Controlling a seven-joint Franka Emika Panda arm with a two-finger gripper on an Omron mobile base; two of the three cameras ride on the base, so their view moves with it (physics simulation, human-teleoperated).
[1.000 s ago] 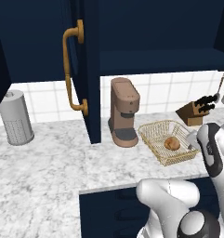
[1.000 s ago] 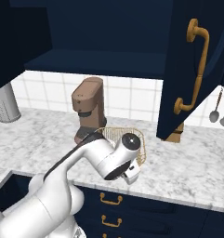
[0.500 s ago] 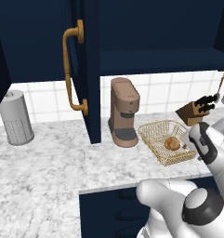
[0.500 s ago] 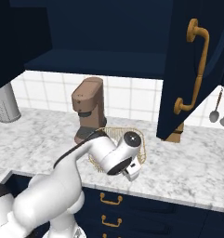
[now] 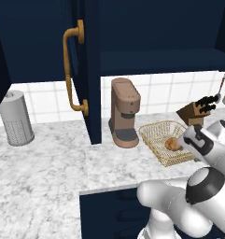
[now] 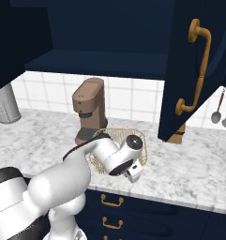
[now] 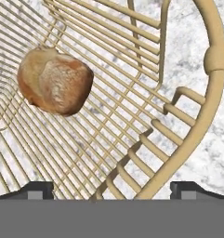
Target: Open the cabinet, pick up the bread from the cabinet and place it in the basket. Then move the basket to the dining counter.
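The bread (image 7: 54,80), a round golden-brown roll, lies inside the gold wire basket (image 7: 211,97) on the marble counter, right of the coffee machine. From the left base the bread (image 5: 172,144) shows near the basket's (image 5: 157,136) middle. My gripper (image 7: 112,189) is open and hovers low over the basket's near rim, one fingertip (image 7: 36,188) inside the wall and the other outside, holding nothing. In the left base view the gripper (image 5: 187,140) sits at the basket's right edge. The cabinet (image 5: 88,70) stands open above. The dining counter is out of view.
A brown coffee machine (image 5: 124,112) stands just left of the basket. A knife block (image 5: 198,111) sits behind it, a grey canister (image 5: 16,117) far left. The open cabinet door (image 6: 194,70) hangs over the counter, with utensils (image 6: 218,112) on the wall.
The hand has edged slightly closer to the basket's side. Its jaws stay open, and the bread and basket have not moved.
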